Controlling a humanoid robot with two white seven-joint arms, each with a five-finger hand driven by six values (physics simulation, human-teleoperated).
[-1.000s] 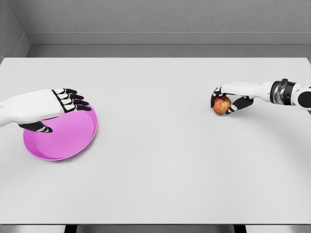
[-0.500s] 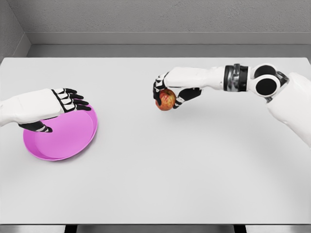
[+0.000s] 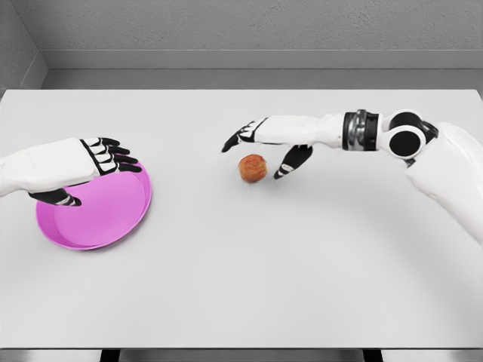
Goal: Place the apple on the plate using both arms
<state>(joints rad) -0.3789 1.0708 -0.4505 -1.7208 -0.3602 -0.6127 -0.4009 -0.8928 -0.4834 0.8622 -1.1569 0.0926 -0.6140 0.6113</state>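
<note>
A pale grey tabletop (image 3: 241,286) carries the scene. The right hand (image 3: 264,139) hovers over the middle of it with fingers (image 3: 235,139) spread and holding nothing. To the left a magenta plate (image 3: 113,215) lies flat, the left hand (image 3: 79,170) poised over its far rim, fingers extended together and thumb tucked below, apparently steadying the plate or ready to take over. The red apple (image 3: 253,167) sits on the tabletop just under the right palm, well apart from the plate, a likely midway handover spot between the two arms. No brand, label or writing is legible anywhere.
</note>
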